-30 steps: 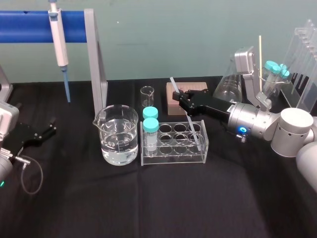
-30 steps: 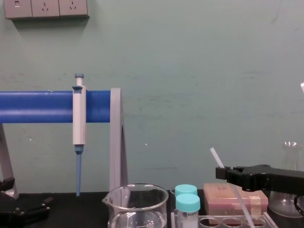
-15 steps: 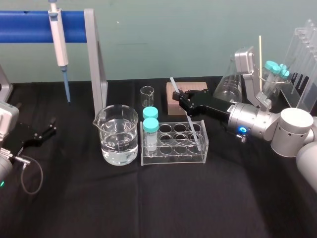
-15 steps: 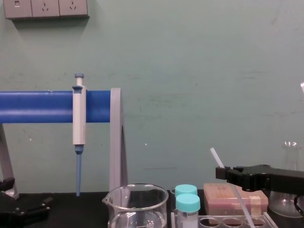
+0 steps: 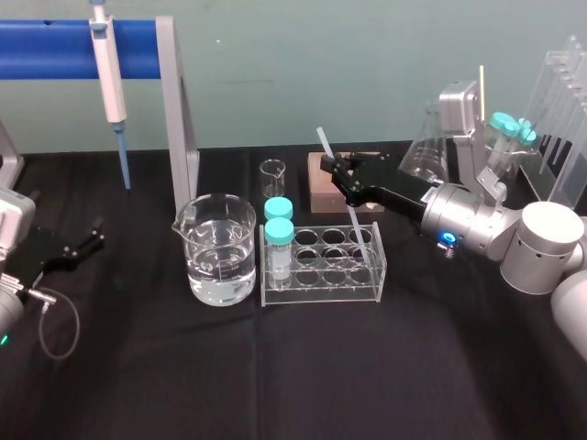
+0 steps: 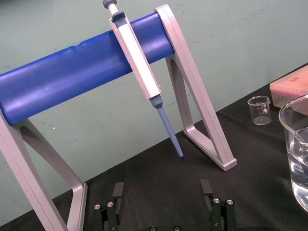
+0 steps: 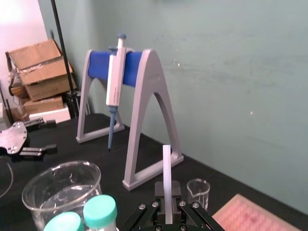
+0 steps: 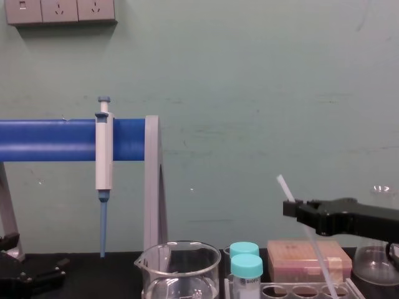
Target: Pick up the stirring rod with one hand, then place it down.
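The stirring rod (image 5: 332,165) is a thin translucent white stick, tilted, with its top leaning back and to the left. Its lower part hangs over the clear tube rack (image 5: 321,286). My right gripper (image 5: 341,176) is shut on the rod near its upper third, above the rack's back edge. In the chest view the rod (image 8: 285,190) sticks up out of the black right gripper (image 8: 292,209). The right wrist view shows the rod (image 7: 166,173) standing straight up from between the pinched fingers. My left gripper (image 5: 87,240) rests open at the table's left edge; its fingers (image 6: 118,192) stand apart.
A large beaker (image 5: 218,249) of water stands left of the rack, which holds two teal-capped vials (image 5: 278,240). Behind are a small beaker (image 5: 272,176) and a pink block (image 5: 323,188). A pipette (image 5: 110,73) hangs on the blue stand (image 5: 55,48). A conical flask (image 5: 424,154) stands back right.
My right gripper has risen a little with the rod in it, so the rod's top stands higher and its lower end has lifted in the rack. The left arm has not moved.
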Robot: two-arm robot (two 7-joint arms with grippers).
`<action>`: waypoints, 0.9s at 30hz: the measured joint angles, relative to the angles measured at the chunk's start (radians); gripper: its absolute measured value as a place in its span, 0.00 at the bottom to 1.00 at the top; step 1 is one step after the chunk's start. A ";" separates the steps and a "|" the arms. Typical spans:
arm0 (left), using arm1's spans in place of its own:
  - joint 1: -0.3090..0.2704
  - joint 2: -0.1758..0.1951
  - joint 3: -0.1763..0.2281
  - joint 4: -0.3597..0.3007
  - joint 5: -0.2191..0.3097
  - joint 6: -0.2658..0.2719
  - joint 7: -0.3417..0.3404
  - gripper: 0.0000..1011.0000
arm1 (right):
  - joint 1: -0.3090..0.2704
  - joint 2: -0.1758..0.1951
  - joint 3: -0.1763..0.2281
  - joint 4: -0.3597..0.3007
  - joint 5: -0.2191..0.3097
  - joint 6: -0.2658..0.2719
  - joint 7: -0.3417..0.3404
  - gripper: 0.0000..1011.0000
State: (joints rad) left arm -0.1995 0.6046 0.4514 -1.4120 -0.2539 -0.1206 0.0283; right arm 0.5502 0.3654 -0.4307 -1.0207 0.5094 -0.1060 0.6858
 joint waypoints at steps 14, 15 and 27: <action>0.000 0.000 0.000 0.000 0.000 0.000 0.000 0.99 | -0.053 0.011 0.042 -0.130 -0.050 -0.105 -0.082 0.07; 0.000 0.000 0.000 0.000 0.000 0.000 0.000 0.99 | -0.056 0.011 0.044 -0.135 -0.053 -0.110 -0.086 0.07; 0.000 0.000 0.000 0.000 0.000 0.000 0.000 0.99 | -0.113 -0.006 0.091 -0.195 -0.138 -0.260 -0.171 0.07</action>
State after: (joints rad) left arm -0.1995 0.6047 0.4514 -1.4120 -0.2539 -0.1206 0.0283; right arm 0.4374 0.3593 -0.3392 -1.2157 0.3715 -0.3665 0.5150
